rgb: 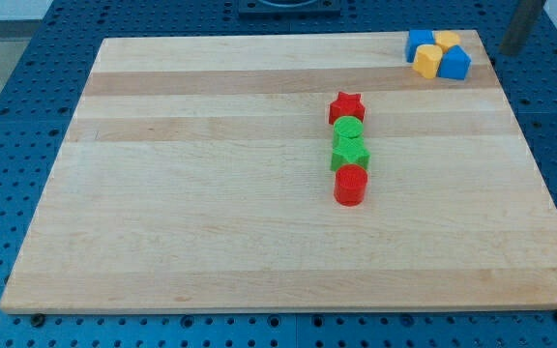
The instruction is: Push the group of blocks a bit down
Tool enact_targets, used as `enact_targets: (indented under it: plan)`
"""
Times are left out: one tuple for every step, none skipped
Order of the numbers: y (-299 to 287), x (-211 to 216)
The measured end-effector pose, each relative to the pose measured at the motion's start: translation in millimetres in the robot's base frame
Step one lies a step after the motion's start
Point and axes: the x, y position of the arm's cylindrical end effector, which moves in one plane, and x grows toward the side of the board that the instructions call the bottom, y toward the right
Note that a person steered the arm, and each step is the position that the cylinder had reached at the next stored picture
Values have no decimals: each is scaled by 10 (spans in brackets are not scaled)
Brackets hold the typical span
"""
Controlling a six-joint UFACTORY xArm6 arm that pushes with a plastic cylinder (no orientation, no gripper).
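Observation:
A column of blocks stands right of the board's middle: a red star [346,106] at the top, a green round block [349,130], a green star [350,153] and a red cylinder [351,184] at the bottom, each touching its neighbour. A second cluster sits at the board's top right corner: a blue block [419,43], a yellow block [448,40], a yellow block [426,63] and a blue block [456,64]. My rod comes down at the view's top right; my tip [512,51] is just right of this cluster, apart from it, near the board's right edge.
The wooden board [211,193] lies on a blue perforated table [27,58]. A dark mount shows at the view's top centre [288,8].

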Motion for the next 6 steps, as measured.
enact_targets:
  plan:
    - [-126,-87]
    - [-370,-87]
    - [-596,-87]
    - [-809,-86]
    - [-989,-69]
    - [-1102,-43]
